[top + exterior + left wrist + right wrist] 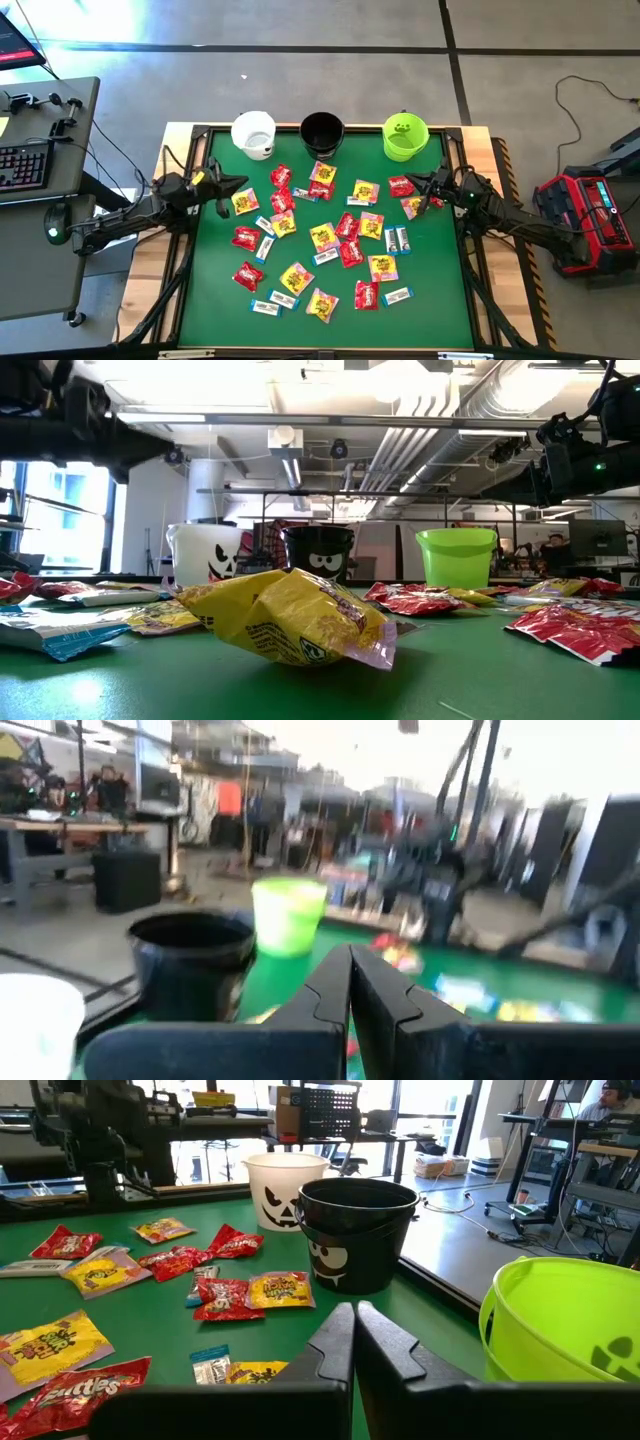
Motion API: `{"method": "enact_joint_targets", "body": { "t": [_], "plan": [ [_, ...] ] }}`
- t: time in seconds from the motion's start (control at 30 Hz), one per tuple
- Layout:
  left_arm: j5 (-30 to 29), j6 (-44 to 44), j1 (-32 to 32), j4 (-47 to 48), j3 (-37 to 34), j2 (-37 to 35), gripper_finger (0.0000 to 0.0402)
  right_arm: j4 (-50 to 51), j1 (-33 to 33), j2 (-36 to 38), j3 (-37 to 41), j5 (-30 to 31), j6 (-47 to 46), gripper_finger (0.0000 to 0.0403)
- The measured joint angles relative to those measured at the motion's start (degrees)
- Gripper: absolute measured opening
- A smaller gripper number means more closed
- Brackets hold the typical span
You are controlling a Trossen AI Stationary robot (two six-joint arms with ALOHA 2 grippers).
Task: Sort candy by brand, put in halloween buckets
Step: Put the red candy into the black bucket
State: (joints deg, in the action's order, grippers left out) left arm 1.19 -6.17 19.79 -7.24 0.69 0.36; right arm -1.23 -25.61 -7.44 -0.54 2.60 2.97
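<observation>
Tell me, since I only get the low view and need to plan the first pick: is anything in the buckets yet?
Observer: From above, the white bucket, black bucket and green bucket all look empty.
Operator: Where are the arms?
Observer: The left gripper hangs at the mat's left edge, the right gripper at its right edge.
Operator: Holding candy?
Observer: No, both have their jaws shut on nothing.
</observation>
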Motion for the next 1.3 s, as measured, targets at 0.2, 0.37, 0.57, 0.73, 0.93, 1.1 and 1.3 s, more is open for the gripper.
{"method": "enact_joint_targets", "body": {
  "t": [0.2,0.37,0.57,0.73,0.93,1.1,1.3],
  "plan": [
    [9.74,-0.09,-0.68,-2.07,1.78,3.25,0.0,0.0,0.0,0.0,0.02,0.02,0.02,0.0],
    [9.92,4.54,-2.86,-9.33,2.27,7.47,0.0,0.0,0.0,0.0,0.01,-0.01,-0.01,0.0],
    [11.45,-0.72,-3.19,-10.82,4.05,13.51,0.0,-0.01,-0.01,0.0,0.01,0.01,0.0,0.0],
    [11.41,2.71,-5.18,-15.97,5.55,20.74,0.0,0.0,-0.01,-0.02,0.01,0.02,-0.01,0.0],
    [11.65,4.25,-7.02,-26.55,5.7,29.41,0.0,-0.01,-0.02,-0.02,0.01,0.01,-0.01,0.0],
    [12.57,5.86,-7.78,-29.71,5.7,34.05,0.0004,-0.02,0.0,-0.02,0.0,-0.01,-0.01,0.0],
    [13.36,4.95,-7.89,-29.05,5.68,37.53,0.0022,-0.01,0.0,-0.02,0.0,0.02,0.01,0.0]
  ]
}}
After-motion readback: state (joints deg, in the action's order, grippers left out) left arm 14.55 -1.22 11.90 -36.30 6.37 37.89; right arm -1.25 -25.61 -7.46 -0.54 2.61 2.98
